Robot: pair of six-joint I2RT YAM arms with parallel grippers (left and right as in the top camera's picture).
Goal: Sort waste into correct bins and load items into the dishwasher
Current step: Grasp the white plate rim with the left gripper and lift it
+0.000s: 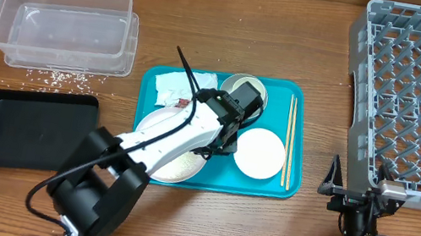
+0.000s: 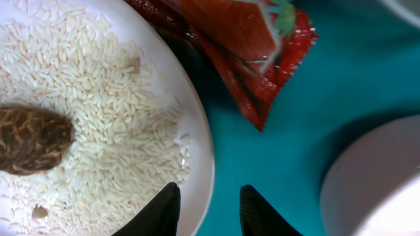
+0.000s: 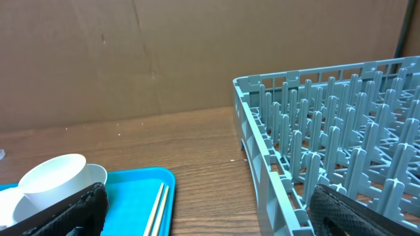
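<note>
Robot lab test bench, wooden table [image 1: 231, 44], brown cardboard backdrop [image 3: 131, 59], staged teal tray [image 1: 277, 103], grey dish rack [image 1: 420, 93]

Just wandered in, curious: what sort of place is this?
Probably a robot test bench staged as a dish-clearing station, not a real kitchen: a wooden table backed by brown board, a teal tray of used dishes, a grey dish rack.

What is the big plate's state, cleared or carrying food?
Carrying food: left wrist view shows rice and a brown lump on the plate.
</note>
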